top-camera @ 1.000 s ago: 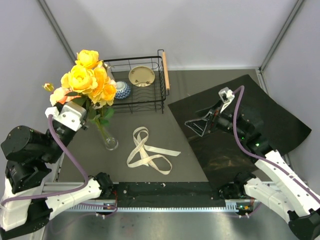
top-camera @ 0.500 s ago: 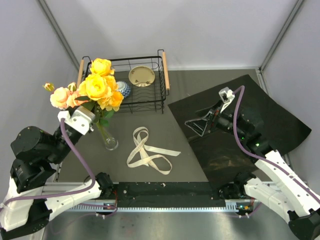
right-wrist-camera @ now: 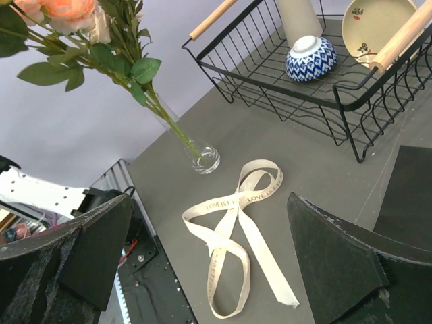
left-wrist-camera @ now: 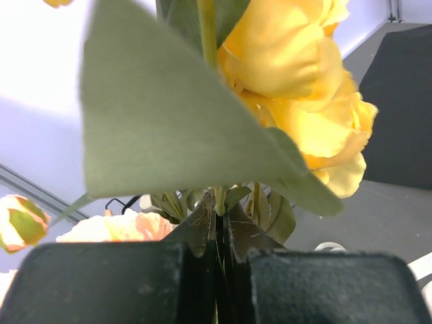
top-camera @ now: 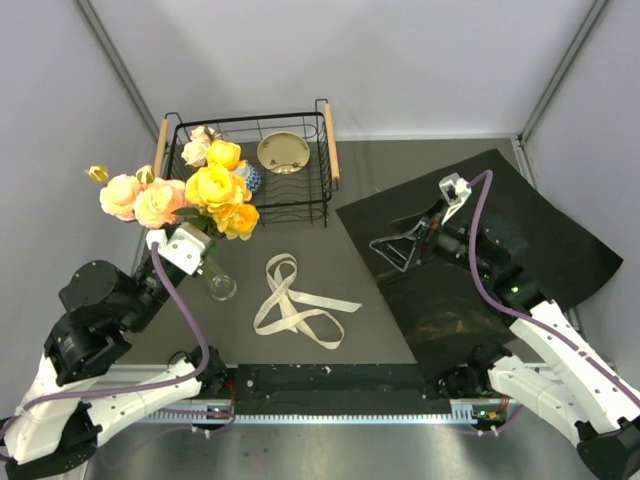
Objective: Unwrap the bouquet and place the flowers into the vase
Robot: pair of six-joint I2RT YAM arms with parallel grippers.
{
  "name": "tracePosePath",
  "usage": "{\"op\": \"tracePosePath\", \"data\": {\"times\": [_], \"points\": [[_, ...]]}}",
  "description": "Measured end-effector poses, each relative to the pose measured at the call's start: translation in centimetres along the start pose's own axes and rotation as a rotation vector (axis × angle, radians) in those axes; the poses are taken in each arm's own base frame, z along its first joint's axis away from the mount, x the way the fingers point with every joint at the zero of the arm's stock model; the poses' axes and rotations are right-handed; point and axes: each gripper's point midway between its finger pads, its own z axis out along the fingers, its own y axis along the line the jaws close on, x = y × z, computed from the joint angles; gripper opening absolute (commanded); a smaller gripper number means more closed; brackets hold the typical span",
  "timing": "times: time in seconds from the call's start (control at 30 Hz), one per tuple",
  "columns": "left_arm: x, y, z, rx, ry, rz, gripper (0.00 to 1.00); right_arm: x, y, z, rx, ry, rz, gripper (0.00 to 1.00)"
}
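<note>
The flowers (top-camera: 213, 190), yellow and peach-pink roses on green stems, lean up and to the left from the vase (top-camera: 221, 286), a small clear glass vessel with the stem ends inside it (right-wrist-camera: 202, 158). My left gripper (top-camera: 197, 241) is shut on the stems just below the blooms; in the left wrist view its jaws (left-wrist-camera: 219, 250) pinch stems and leaves under a yellow rose (left-wrist-camera: 297, 74). My right gripper (top-camera: 396, 251) hovers open and empty over the left edge of the black paper sheet (top-camera: 500, 250). The cream ribbon (top-camera: 296, 301) lies loose on the table.
A black wire basket (top-camera: 300, 205) with wooden handles stands at the back, holding a blue-patterned bowl (right-wrist-camera: 310, 58), a beige cup (right-wrist-camera: 298, 18) and a cream plate (right-wrist-camera: 378, 20). Grey walls close in the left, back and right sides.
My left arm has swung towards the right and nearer, carrying the blooms right towards the basket and tilting the bunch. The vase, ribbon and right arm have stayed put.
</note>
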Motion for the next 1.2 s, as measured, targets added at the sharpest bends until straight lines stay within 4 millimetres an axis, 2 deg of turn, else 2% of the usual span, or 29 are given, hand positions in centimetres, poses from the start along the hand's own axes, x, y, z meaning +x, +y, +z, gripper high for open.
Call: {"op": "tracePosePath", "data": {"times": [0.37, 0.57, 0.97, 1.2], "points": [[4.2, -0.7, 0.1, -0.090, 0.050, -0.035, 0.00, 0.0, 0.2, 0.0, -0.009, 0.002, 0.004, 0.99], [5.7, -0.7, 0.2, -0.135, 0.081, -0.047, 0.00, 0.1, 0.2, 0.0, -0.011, 0.004, 0.005, 0.99], [7.9, -1.1, 0.3, -0.187, 0.115, -0.068, 0.00, 0.1, 0.2, 0.0, -0.012, 0.004, 0.006, 0.99], [8.0, -0.8, 0.5, -0.215, 0.115, -0.064, 0.00, 0.1, 0.2, 0.0, -0.012, 0.004, 0.006, 0.99]]}}
